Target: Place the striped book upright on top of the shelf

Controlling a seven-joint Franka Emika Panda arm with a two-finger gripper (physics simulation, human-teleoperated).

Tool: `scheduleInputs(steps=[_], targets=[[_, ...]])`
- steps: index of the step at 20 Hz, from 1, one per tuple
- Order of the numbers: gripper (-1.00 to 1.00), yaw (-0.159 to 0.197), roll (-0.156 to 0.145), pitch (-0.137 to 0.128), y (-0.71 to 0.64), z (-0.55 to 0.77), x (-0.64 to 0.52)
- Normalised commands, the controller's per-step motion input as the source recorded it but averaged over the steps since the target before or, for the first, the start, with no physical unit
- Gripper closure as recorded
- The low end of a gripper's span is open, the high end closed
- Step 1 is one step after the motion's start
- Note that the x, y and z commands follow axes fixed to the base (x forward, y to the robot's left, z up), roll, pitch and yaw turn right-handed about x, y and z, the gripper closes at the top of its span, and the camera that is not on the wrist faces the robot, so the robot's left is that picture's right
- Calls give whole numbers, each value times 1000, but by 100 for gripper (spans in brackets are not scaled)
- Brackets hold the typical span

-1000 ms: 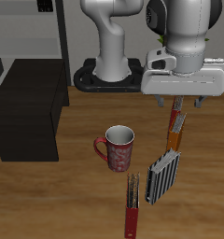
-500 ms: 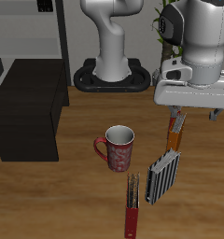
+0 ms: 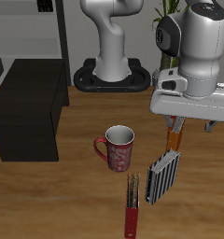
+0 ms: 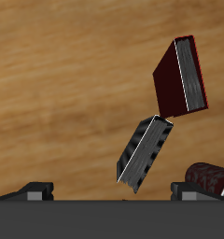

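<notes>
The striped book (image 3: 161,177) stands on edge on the table near the front, between an orange-red book (image 3: 173,139) and a slim dark red book (image 3: 132,207). My gripper (image 3: 189,126) hangs open and empty above the table, over the orange-red book and a little behind the striped book. In the wrist view the striped book (image 4: 145,154) shows below the open gripper (image 4: 114,189), with the dark red book (image 4: 184,77) beyond it. The shelf (image 3: 30,107), a low black cabinet with a flat top, stands far across the table from the gripper.
A red patterned mug (image 3: 117,147) stands beside the striped book and shows in the wrist view (image 4: 212,177). A tall pale metal-frame rack (image 3: 39,28) stands behind the shelf. The robot base (image 3: 112,73) is at the table's back.
My gripper has come down and moved toward the table's front, closer to the books. It stays open. The books and mug have not moved.
</notes>
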Motion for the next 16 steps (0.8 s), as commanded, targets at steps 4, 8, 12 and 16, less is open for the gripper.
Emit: scheduleInputs(steps=[4, 8, 12, 16], targets=[[-100, -53, -19, -4, -221, -218, 9], [-100, -51, -7, -10, -225, -240, -35], [-100, -47, -31, 27, -252, -306, 20], [-100, -36, -26, 11, -76, -295, 19]])
